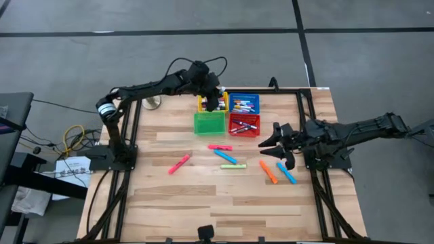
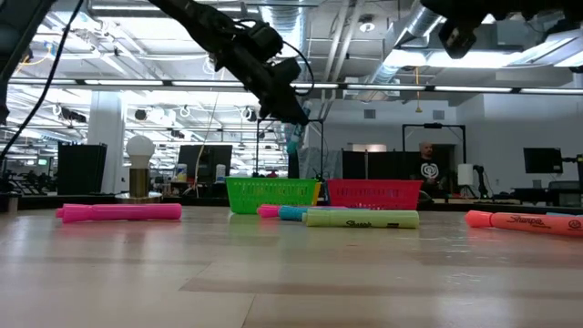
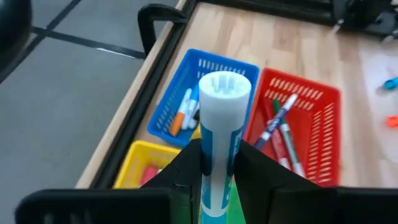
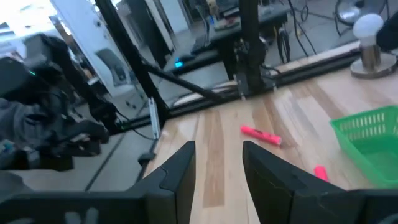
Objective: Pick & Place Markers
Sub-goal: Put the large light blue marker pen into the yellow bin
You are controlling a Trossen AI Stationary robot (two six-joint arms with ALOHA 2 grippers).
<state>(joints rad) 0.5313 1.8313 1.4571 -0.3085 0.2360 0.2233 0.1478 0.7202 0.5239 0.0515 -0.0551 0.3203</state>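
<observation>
A light plank table (image 1: 203, 203) fills the high view; behind it — a grey-floored workshop with monitors. The left gripper (image 1: 213, 99) clenches a blue-and-white marker (image 3: 221, 118) above the baskets (image 1: 244, 124). Beside the empty, parted right gripper (image 1: 278, 144) lie loose markers (image 1: 227, 156).

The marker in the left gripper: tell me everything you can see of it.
The marker is a light-blue plastic-looking stick with a white ribbed end cap and a printed label along its barrel. The left gripper is shut on its barrel, so it hangs in the air over the baskets, above where the green basket meets the yellow one. Only the gripper's fingers touch it. Its lower end is hidden between them.
</observation>
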